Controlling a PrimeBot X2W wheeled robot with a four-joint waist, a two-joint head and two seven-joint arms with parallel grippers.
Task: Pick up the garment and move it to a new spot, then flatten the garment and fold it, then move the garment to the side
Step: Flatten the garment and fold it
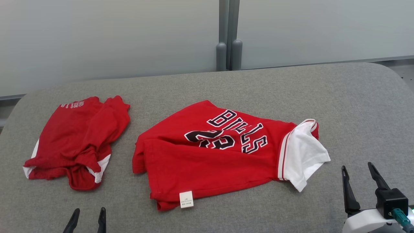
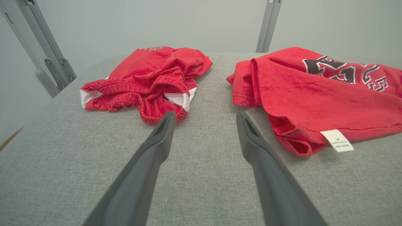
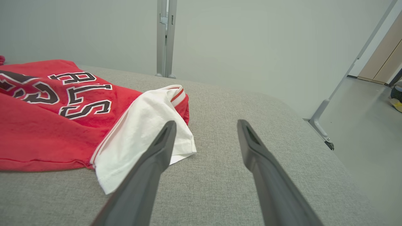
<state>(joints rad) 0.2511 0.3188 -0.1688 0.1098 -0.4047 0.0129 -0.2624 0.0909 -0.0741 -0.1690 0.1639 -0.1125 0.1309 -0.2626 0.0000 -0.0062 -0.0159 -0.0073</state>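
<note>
Starting at my left: a pair of red shorts (image 1: 76, 142) lies crumpled on the grey worktop (image 1: 355, 106), white trim showing at its edges, the elastic waistband bunched on the side nearest me. My left gripper (image 1: 90, 209) sits low at the near edge, just short of that waistband, released, fingers spread with nothing between them. In the left wrist view the tips frame bare cloth between the two garments.

Moving to the centre: there's the red T-shirt (image 1: 207, 158), apart from the shorts with a strip of worktop between. Its long axis runs across the worktop from left to right, dipping slightly toward me at the right end. The black-and-white lettering (image 1: 237, 129) slants the same way, far-left to near-right, and a red flap is folded over the lower part of the number. A white care label (image 1: 186, 199) pokes out at the near edge, toward the left end.

At the right end the white sleeve (image 1: 302, 152) points right and toward me, its red-striped seam against the red body.

Farthest right, my right gripper (image 1: 357, 165) hovers near that sleeve, not touching it, fingers wide apart and holding nothing.
</note>
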